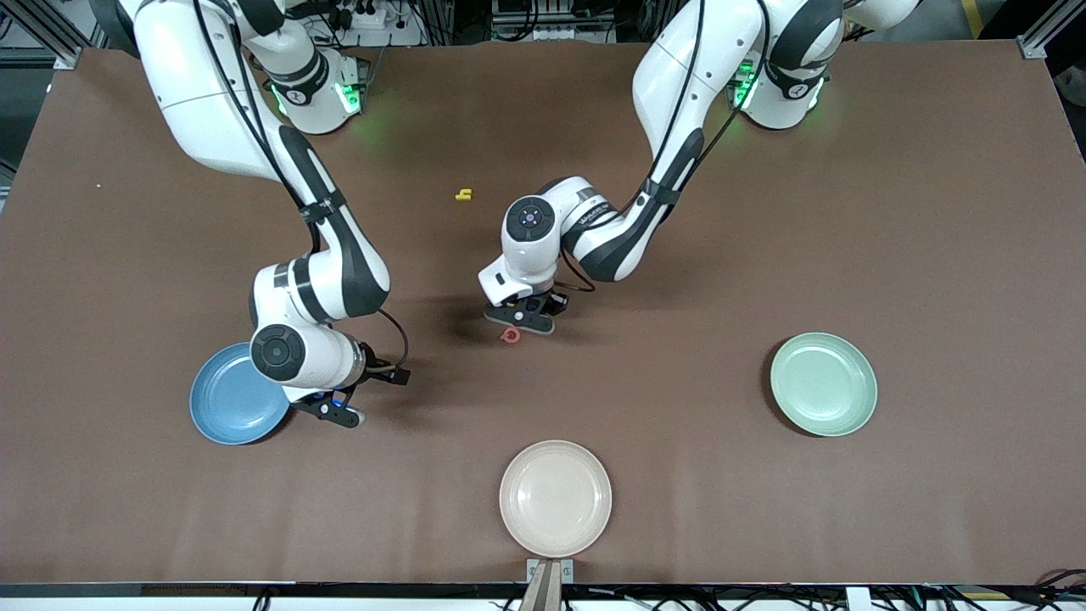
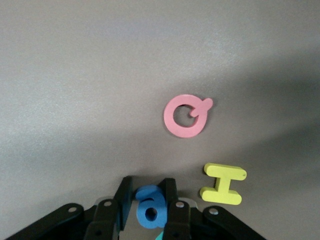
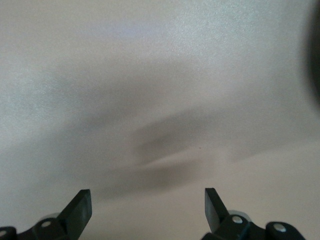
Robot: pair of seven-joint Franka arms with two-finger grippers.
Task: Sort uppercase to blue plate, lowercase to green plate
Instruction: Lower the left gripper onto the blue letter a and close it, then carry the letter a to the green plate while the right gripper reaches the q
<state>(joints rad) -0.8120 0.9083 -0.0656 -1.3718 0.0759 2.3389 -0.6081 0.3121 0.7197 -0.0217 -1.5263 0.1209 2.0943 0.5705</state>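
Foam: left pincer (image 2: 148, 200) pinches a round blue a (image 2: 149, 207) beside red Q (image 2: 186, 116) and yellow H (image 2: 223, 183); right pincer (image 3: 147, 210) gapes, empty, beside blue plate (image 1: 225, 407).

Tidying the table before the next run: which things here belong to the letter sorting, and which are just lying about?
In the job: round sky-blue plate; round pale green plate; red foam Q; yellow foam H; blue foam a, gripped by left gripper; small yellow letter.
Lying about: round beige plate.
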